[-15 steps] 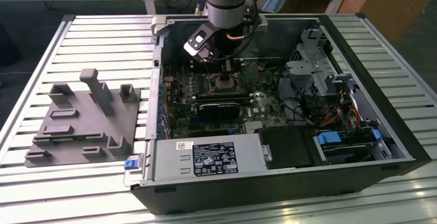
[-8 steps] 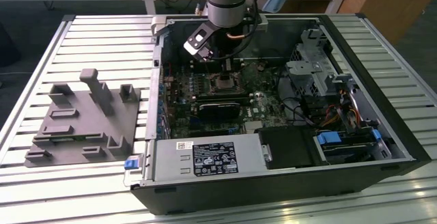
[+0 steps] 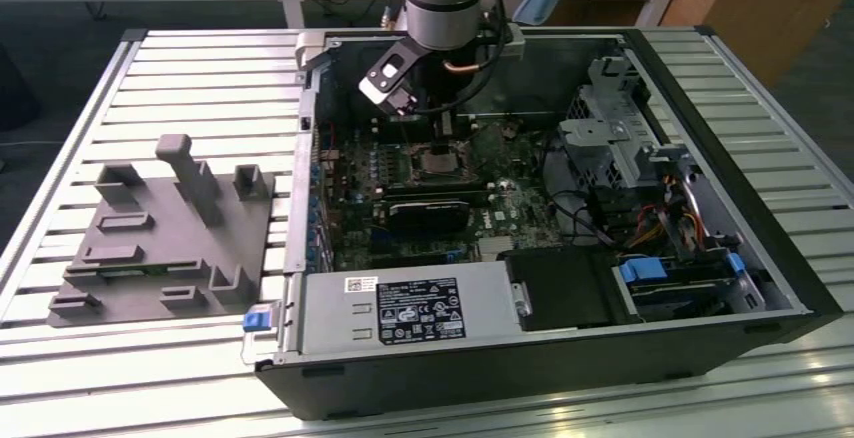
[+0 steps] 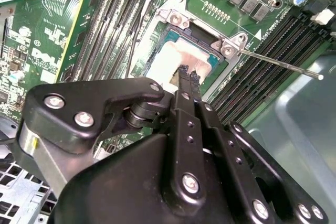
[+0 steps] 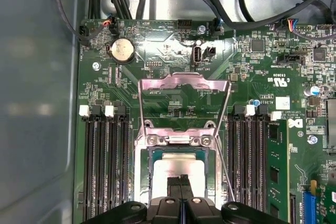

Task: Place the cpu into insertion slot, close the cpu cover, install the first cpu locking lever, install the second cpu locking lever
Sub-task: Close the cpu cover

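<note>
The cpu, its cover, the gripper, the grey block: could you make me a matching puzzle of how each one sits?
Things:
1 cpu
2 cpu cover
3 gripper
4 grey block

States:
A flipped up, open
B outside the case, at the exterior view's left
C shut, tips at the cpu
D lying in the insertion slot

Pairs: 1-D; 2-A; 3-C; 4-B

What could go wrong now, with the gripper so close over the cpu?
1. The shut gripper stands right over the cpu; an off-centre push might tilt it in the insertion slot.
2. The cpu cover stands open and a locking lever sticks out free; the arm might catch either when it moves.
</note>
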